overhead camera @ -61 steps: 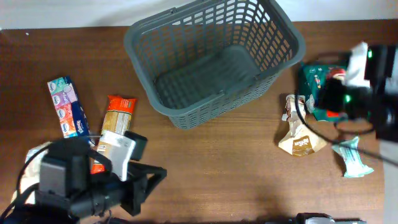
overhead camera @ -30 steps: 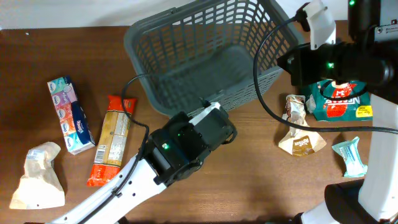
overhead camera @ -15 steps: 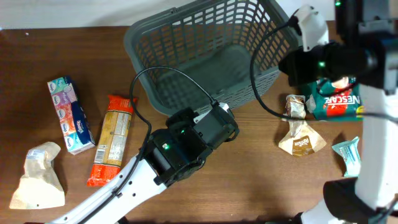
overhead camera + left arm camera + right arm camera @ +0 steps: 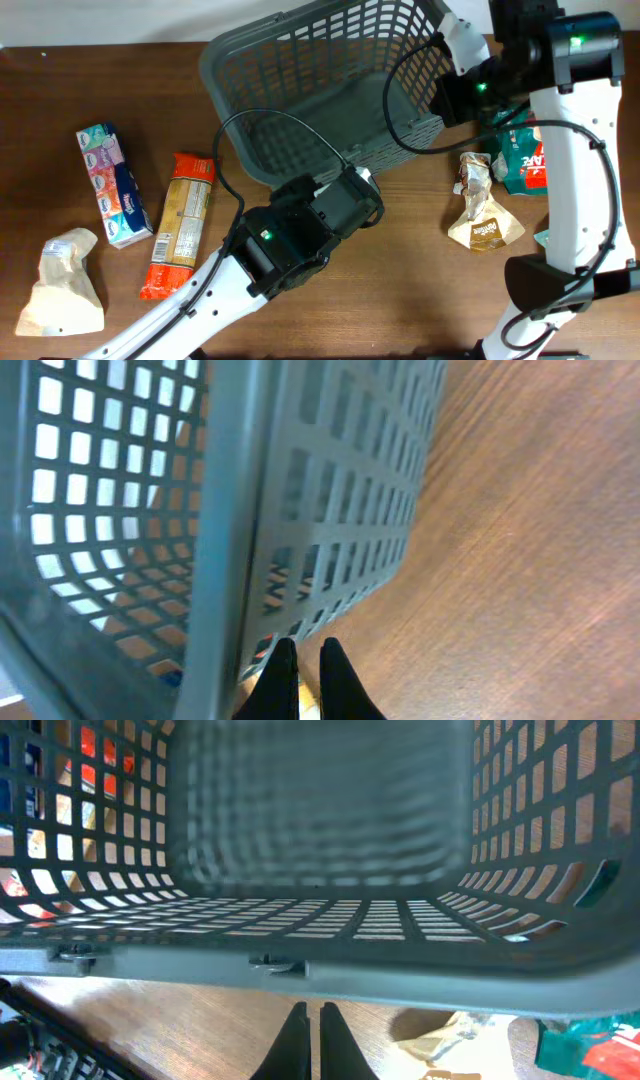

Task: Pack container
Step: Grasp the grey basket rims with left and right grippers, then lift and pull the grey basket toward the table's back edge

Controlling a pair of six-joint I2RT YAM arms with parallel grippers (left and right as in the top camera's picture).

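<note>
Currently the large dark grey plastic basket with lattice sides [image 4: 320, 120] sits at the far centre of the brown wooden bench [image 4: 420, 290], turned at an angle to the bench edge. Left pincer [image 4: 308, 670]: fingers drawn together, only a sliver between the tips, nothing gripped; it is well above the bench, just outside the basket's near wall. Right pincer [image 4: 308, 1035]: fingers likewise together, nothing gripped, just outside the basket's right-hand rim and facing across the interior. Left of the basket, well apart from it: multicoloured tissue pack [image 4: 110, 170], orange-ended pasta packet [image 4: 180, 225], beige paper pouch [image 4: 62, 285]. Right of it: crumpled brown pouch [image 4: 483, 215] and green packet [image 4: 525, 155], the latter partly hidden by the right arm.
</note>
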